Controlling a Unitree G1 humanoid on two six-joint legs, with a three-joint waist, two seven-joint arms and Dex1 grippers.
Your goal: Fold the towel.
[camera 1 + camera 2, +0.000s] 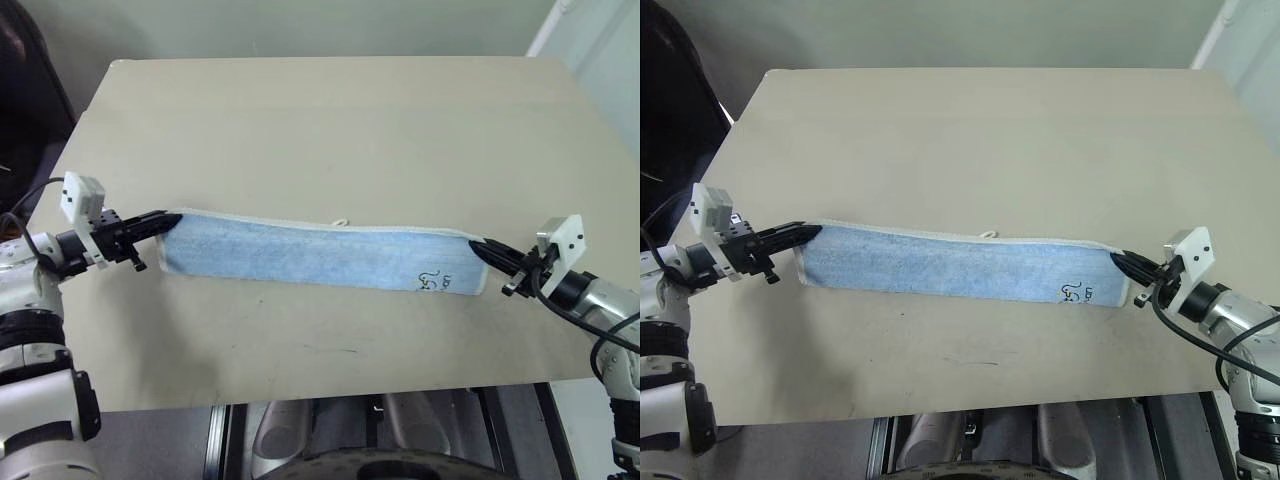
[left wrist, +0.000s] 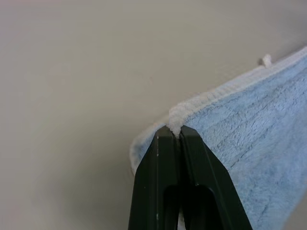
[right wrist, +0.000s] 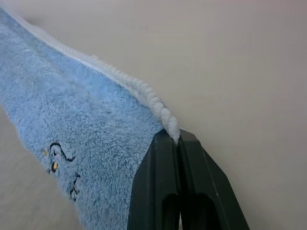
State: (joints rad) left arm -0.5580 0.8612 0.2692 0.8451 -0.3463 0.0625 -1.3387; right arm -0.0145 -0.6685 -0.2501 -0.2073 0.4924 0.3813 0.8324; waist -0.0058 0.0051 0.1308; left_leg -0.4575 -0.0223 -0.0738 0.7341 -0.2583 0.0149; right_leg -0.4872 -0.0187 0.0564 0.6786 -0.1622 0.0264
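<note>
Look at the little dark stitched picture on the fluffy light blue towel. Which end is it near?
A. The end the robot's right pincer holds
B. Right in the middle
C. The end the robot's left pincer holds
A: the small dark embroidered mark sits on the fluffy light blue towel close to the right pincer, far from the left pincer.

A broad beige desk with a plain, matte top, faintly scuffed near its front edge; a pale wall behind it; a dark shape beside its far left corner; a white upright strip past its far right corner.
</note>
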